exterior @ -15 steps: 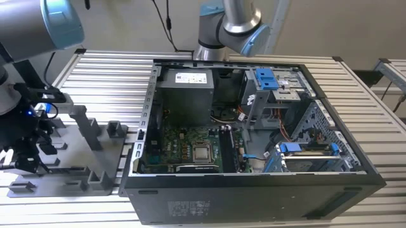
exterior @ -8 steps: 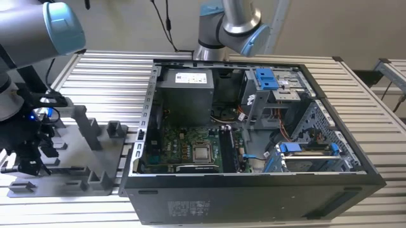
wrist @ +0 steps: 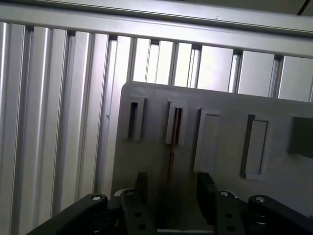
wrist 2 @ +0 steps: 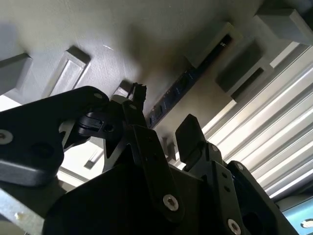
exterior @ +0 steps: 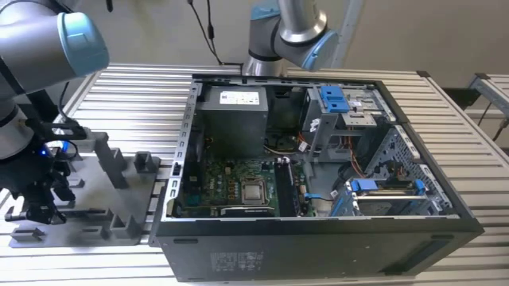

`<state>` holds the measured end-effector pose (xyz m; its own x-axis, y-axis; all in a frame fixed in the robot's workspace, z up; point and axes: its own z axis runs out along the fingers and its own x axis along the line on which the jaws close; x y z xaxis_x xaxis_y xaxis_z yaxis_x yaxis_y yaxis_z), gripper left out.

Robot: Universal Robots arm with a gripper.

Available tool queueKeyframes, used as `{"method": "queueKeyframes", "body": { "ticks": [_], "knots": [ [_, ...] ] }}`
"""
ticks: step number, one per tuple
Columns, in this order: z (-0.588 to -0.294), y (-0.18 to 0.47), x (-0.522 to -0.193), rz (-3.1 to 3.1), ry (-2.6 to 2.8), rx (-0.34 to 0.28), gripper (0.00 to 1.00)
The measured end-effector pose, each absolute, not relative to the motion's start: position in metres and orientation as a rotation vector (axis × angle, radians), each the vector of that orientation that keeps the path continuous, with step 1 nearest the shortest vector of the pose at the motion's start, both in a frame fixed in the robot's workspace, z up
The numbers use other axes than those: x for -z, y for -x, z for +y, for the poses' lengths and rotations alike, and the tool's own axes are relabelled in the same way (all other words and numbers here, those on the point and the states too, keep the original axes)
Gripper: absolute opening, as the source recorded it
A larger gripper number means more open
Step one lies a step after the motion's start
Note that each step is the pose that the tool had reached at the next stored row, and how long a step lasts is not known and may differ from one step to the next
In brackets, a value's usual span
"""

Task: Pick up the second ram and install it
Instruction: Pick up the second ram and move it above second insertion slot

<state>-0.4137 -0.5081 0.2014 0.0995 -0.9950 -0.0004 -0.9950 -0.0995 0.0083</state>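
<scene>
The second ram (wrist: 171, 147) (wrist 2: 188, 76) is a thin, dark strip seen edge-on in both wrist views. It stands in a narrow raised slot (wrist: 176, 122) of a matte grey holder plate (wrist: 225, 105). The gripper (wrist: 172, 185) has black, angular fingers (wrist: 206, 188) that are spread apart, one on each side of the ram, and they grasp nothing. In the exterior view the gripper (exterior: 42, 208) hangs over the plate, which lies on a table (exterior: 445, 101) of ribbed metal slats. At the exterior view's right of the plate is an open black computer case (exterior: 318, 253). It contains a green motherboard (exterior: 230, 179) and a grey box-shaped power supply (exterior: 232, 119).
</scene>
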Motion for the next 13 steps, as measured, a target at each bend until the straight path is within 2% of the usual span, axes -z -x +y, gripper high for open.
{"method": "queueKeyframes", "body": {
  "ticks": [13],
  "knots": [
    [-0.5080, 0.4146, -0.1950, -2.105, -2.326, 0.006, 0.54]
  ]
}}
